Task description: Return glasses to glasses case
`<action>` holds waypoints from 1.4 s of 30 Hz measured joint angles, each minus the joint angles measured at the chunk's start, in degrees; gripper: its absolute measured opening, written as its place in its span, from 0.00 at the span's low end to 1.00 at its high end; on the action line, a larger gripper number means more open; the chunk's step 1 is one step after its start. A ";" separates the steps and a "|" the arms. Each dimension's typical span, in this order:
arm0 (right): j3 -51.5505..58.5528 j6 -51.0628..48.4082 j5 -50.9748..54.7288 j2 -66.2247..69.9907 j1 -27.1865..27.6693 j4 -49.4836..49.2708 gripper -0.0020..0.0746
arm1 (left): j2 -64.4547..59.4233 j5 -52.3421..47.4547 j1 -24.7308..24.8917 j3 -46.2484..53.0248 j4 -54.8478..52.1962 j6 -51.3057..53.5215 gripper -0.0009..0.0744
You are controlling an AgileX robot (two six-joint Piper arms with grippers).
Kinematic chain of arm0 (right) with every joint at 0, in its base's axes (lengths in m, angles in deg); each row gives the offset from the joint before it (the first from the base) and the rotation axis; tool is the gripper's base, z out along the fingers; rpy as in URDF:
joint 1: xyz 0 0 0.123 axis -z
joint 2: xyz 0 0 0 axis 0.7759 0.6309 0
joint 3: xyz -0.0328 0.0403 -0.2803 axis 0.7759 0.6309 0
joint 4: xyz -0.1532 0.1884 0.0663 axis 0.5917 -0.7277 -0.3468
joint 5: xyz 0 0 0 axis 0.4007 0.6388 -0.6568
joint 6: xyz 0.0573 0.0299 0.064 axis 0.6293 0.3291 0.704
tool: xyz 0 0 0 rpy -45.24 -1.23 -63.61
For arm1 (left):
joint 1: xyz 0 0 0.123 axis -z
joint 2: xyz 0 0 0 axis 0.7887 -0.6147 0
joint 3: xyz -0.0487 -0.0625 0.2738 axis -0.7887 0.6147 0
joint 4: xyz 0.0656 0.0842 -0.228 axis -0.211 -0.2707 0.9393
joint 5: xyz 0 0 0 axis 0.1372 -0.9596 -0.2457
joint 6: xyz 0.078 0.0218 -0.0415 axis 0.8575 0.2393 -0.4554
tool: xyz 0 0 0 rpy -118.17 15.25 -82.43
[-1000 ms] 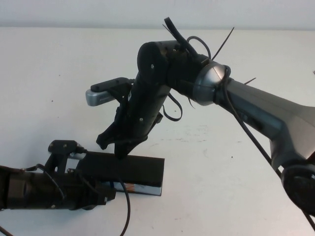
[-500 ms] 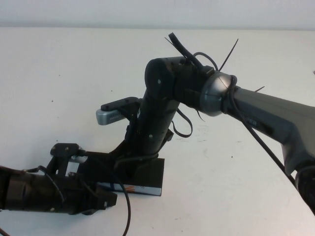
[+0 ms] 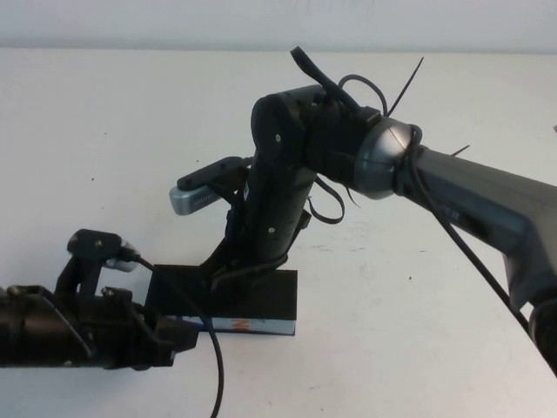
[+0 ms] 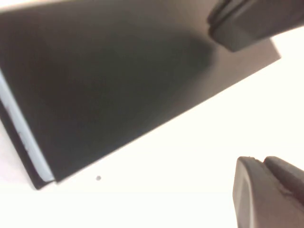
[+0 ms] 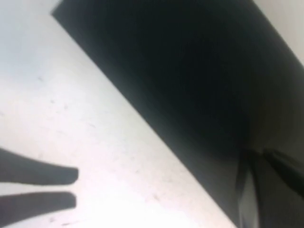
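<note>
The glasses case (image 3: 265,300) lies closed at the near left of the white table, black lid flat, its light printed front side (image 3: 252,325) facing me. The glasses are hidden. My right gripper (image 3: 228,277) is shut and points straight down, its tip resting on the lid's left half. The right wrist view shows the lid (image 5: 190,71) close under the gripper (image 5: 256,154). My left gripper (image 3: 178,335) is shut and empty, low by the case's front left corner. The left wrist view shows the lid (image 4: 118,85), the right gripper's tip (image 4: 247,23) on it, and the left gripper (image 4: 264,161) over bare table.
The white table (image 3: 418,287) stretches right of the case and behind it. The right arm's grey forearm (image 3: 487,200) spans the right side above the table. The right wrist camera (image 3: 200,193) juts out above the case.
My right gripper is still on the case lid, which still lies flat. My left arm has risen a little.
</note>
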 joint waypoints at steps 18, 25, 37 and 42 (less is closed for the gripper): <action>5.70 4.66 0.46 -23.66 0.00 1.41 0.01 | 51.13 18.27 0.00 0.56 -7.40 -9.15 0.01; 22.12 6.72 0.95 -45.95 0.00 3.15 0.01 | 71.56 26.62 0.00 6.65 -7.40 -9.15 0.01; 54.30 8.17 -8.28 -81.67 0.00 3.59 0.01 | 85.12 35.47 0.00 27.26 -6.74 -9.15 0.01; 67.18 8.17 -22.30 -97.21 0.00 3.59 0.01 | 85.12 37.77 0.00 30.31 -6.09 -9.15 0.01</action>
